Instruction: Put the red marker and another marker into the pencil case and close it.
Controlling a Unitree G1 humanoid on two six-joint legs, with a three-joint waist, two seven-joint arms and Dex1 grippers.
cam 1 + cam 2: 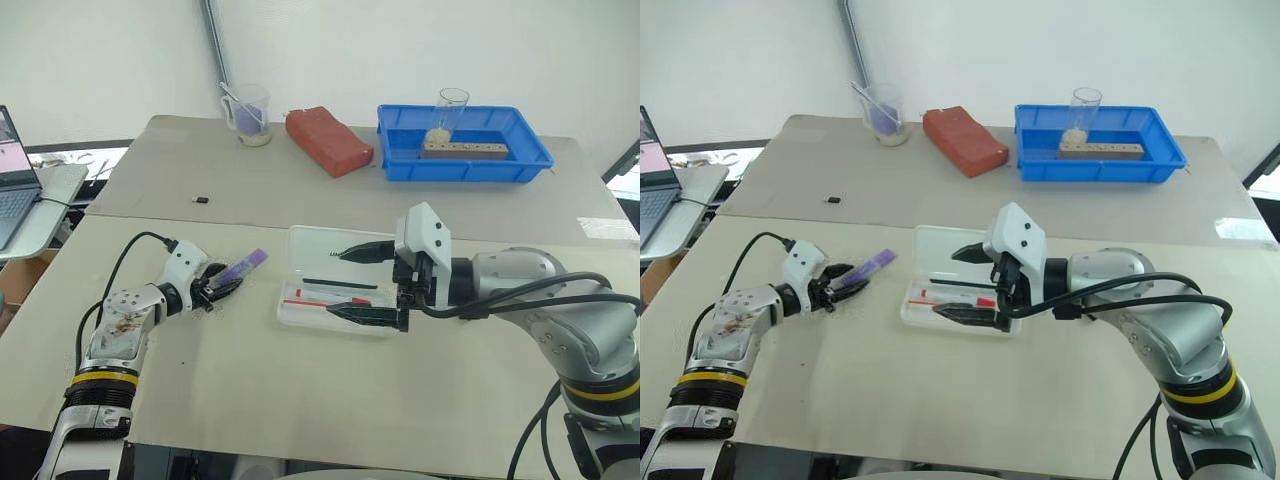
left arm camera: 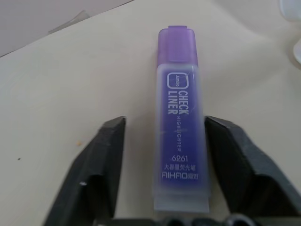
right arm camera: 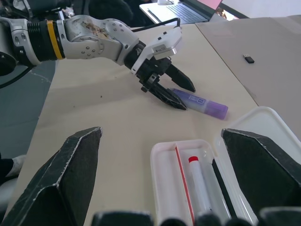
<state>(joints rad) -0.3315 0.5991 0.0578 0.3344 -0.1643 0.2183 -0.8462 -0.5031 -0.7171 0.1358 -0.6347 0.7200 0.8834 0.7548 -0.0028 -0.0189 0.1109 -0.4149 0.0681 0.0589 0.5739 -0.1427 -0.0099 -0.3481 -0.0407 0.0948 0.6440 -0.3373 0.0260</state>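
Note:
The purple highlighter (image 2: 178,141) lies flat on the table, left of the pencil case. My left gripper (image 1: 222,283) is low over it with a finger on each side of its rear end. One finger stands clear of the barrel and the other is almost against it, so the gripper is open. The pencil case (image 1: 292,318) lies open, its lid (image 1: 312,243) folded back. Inside it are the red marker (image 3: 197,181) with its red cap, a thin red pen and a thin black pen. My right gripper (image 1: 340,282) hovers wide open well above the table, by the case.
A blue tray (image 1: 530,160) holding a glass and a wooden block stands at the back right. A red block (image 1: 328,140) and a clear jug (image 1: 250,115) are beside it. A small black object (image 1: 201,199) lies mid-table, and a laptop (image 1: 15,190) sits at far left.

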